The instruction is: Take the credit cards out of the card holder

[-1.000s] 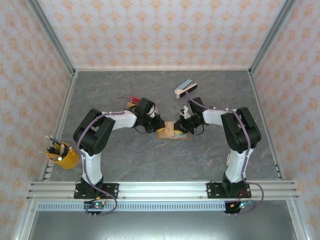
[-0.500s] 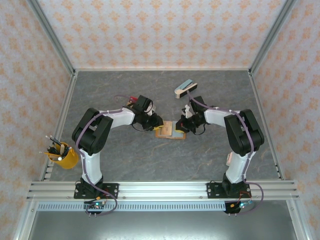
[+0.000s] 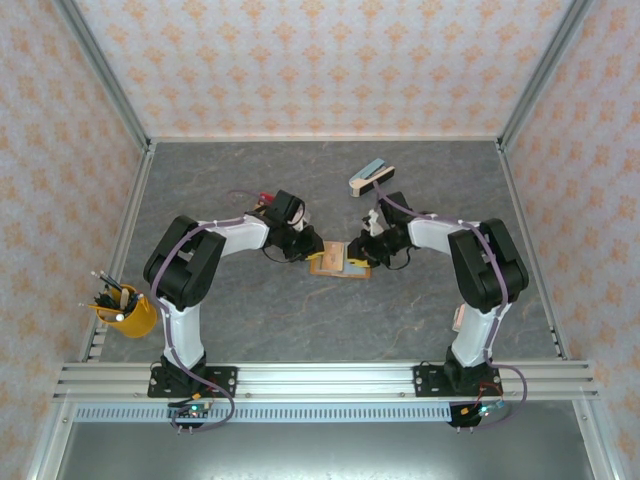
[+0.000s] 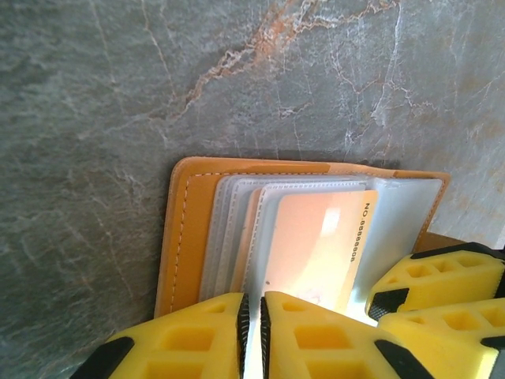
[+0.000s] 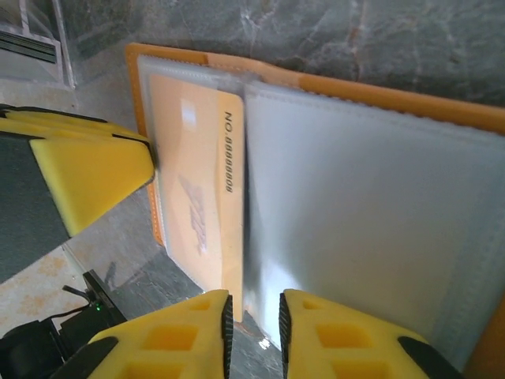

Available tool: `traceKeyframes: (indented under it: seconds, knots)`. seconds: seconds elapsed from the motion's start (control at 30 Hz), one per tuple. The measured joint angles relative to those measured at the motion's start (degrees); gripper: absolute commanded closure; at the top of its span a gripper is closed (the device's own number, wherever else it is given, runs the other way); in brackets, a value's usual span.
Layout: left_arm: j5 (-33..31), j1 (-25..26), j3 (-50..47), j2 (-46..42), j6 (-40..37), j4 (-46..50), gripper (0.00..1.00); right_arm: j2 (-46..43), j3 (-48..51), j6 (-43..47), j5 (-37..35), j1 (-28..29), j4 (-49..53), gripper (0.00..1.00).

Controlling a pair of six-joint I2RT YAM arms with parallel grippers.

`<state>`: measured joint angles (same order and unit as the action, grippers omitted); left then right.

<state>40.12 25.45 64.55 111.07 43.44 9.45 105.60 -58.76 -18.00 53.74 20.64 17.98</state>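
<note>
Card holder [image 3: 340,262] lies open and flat on the table [image 3: 250,310]. An orange card [image 5: 193,181] sits in one of its clear sleeves. Left gripper [image 4: 254,304] is at the holder's left edge with its jaws closed to a thin slit. Can't tell if a sleeve is pinched in it. Right gripper [image 5: 254,304] is at the holder's right side, jaws slightly apart and straddling the card's edge.
</note>
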Motion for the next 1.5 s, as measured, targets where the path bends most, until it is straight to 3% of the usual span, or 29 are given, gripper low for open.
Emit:
traceKeyframes:
  seconds: [0.4, 0.7, 0.87, 1.5]
  knots:
    - [0.0, 0.0, -0.4, 0.0, 0.2, -0.3, 0.86, 4.1, -3.5, -0.9, 0.3, 2.2, -0.2, 0.75]
    - [0.1, -0.1, -1.0, 0.0, 0.2, -1.3, 0.86, 4.6, -3.6, -2.1, 0.3, 2.2, -0.5, 0.92]
    - [0.2, -0.1, -1.3, 0.0, 0.2, -1.7, 0.85, 4.6, -3.6, -2.1, 0.2, 2.1, -0.4, 0.94]
    - [0.3, -0.1, -1.3, -0.6, 0.0, -1.8, 0.78, -3.7, 3.1, -1.3, -1.9, -1.2, 0.0, 1.00]
